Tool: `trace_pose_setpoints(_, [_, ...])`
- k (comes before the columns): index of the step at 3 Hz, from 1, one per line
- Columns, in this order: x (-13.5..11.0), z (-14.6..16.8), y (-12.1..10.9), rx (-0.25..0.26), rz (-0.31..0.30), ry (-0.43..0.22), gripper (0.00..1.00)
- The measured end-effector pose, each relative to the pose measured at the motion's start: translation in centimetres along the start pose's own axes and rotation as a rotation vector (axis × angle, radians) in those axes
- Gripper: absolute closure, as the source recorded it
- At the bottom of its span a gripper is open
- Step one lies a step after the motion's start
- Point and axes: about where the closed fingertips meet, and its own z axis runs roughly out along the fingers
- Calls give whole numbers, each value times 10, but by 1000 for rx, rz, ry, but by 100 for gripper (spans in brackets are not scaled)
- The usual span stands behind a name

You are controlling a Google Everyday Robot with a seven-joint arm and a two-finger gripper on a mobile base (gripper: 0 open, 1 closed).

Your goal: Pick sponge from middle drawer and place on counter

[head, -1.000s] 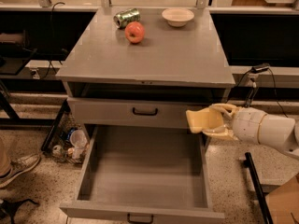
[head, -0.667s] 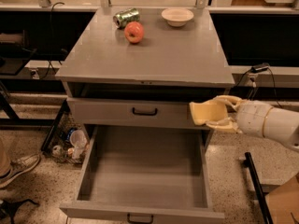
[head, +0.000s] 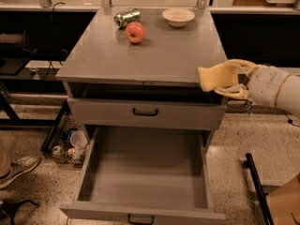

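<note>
My gripper (head: 225, 81) comes in from the right on a white arm and is shut on the pale yellow sponge (head: 212, 79). It holds the sponge in the air at the right front corner of the counter (head: 140, 60), level with the counter's edge. The middle drawer (head: 147, 170) is pulled wide open below, and its grey floor is bare. Above it sits a shallower grey drawer front with a black handle (head: 145, 111).
A red apple (head: 135, 32), a green can (head: 127, 18) on its side and a cream bowl (head: 178, 17) stand at the back of the counter. Clutter lies on the floor at the left (head: 70, 142). A dark bar (head: 258, 186) runs along the floor at the right.
My gripper has lifted the sponge upward and a little right, from beside the upper drawer front to the height of the counter's edge.
</note>
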Motion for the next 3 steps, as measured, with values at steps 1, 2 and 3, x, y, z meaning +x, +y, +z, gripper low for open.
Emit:
trace_pose_setpoints(1, [-6,24,-37,28,-12,7,100])
trace_pose_setpoints(2, [-7,68,-61,15,33,3,100])
trace_pose_setpoints(3, [-6,113,-79,-7,75,-2,100])
